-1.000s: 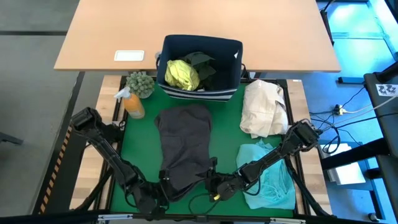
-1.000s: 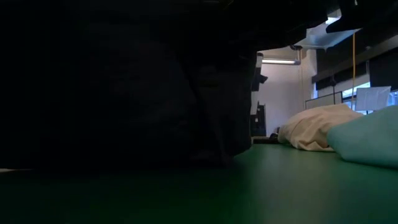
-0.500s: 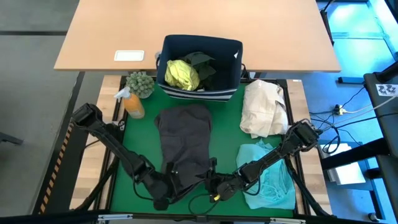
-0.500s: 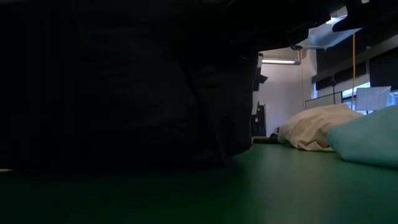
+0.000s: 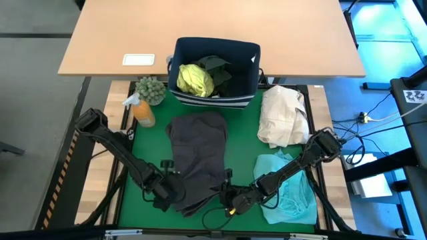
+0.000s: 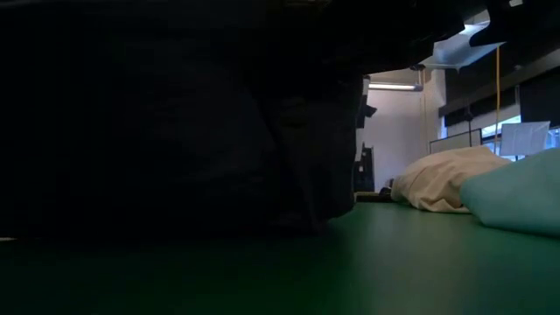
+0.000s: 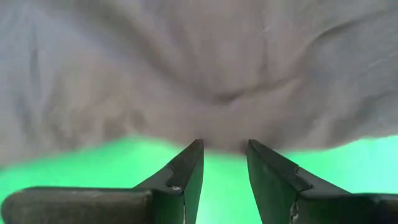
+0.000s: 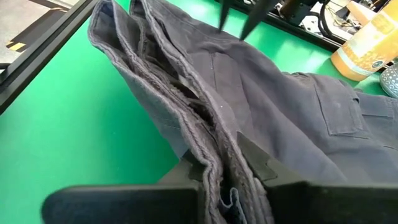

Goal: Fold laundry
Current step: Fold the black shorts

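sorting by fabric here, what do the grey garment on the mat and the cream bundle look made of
The charcoal grey garment looks like a sturdy woven cotton twill, matte, with stitched seams, a patch pocket and thick layered hems where the right gripper pinches it. The cream bundle seems a lighter, soft woven cloth, matte, lying in loose rumpled folds; its exact fibre cannot be told.

Two arms, dark throughout, slim links joined by bulkier rounded joints. Thin dark cables loop beside the forearms near each wrist. Left hand: two black wedge-shaped fingers tapering to points, a small screw in one inner face. Right hand: matte black, blocky base, angular fingers.
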Robot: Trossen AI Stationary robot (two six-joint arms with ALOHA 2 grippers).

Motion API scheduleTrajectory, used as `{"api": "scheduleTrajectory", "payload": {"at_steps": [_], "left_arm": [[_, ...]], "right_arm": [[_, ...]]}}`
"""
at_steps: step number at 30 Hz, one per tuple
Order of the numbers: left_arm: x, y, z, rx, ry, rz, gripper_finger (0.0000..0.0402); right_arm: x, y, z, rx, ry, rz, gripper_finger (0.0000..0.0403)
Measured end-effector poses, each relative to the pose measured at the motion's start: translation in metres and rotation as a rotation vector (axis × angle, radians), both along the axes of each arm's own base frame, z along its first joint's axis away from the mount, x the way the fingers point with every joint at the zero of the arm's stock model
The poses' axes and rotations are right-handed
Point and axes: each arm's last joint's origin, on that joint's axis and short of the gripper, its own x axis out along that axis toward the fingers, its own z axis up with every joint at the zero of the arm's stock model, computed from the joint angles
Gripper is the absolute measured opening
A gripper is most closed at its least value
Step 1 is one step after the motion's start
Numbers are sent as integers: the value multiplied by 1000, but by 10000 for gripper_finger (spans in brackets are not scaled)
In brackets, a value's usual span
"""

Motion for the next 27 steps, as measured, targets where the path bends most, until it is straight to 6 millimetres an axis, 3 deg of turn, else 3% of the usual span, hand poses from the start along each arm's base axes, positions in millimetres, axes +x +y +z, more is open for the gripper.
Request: {"api": "scheduleTrajectory", "payload": {"at_steps": [9, 14, 17, 22, 27], "left_arm": [[-12, -8, 0, 98, -76, 86, 117], [-31, -19, -1, 79, 34, 36, 115], [-45, -28, -2, 70, 70, 28, 92], [-59, -41, -2, 57, 58, 9, 10], [-64, -45, -1, 66, 41, -18, 15]], "right_arm": [[0, 0, 0, -1, 1, 0, 33], [0, 0, 0, -1, 1, 0, 33], [0, 0, 0, -1, 1, 0, 33], [0, 0, 0, -1, 1, 0, 33], [0, 0, 0, 1, 1, -1, 33]]}}
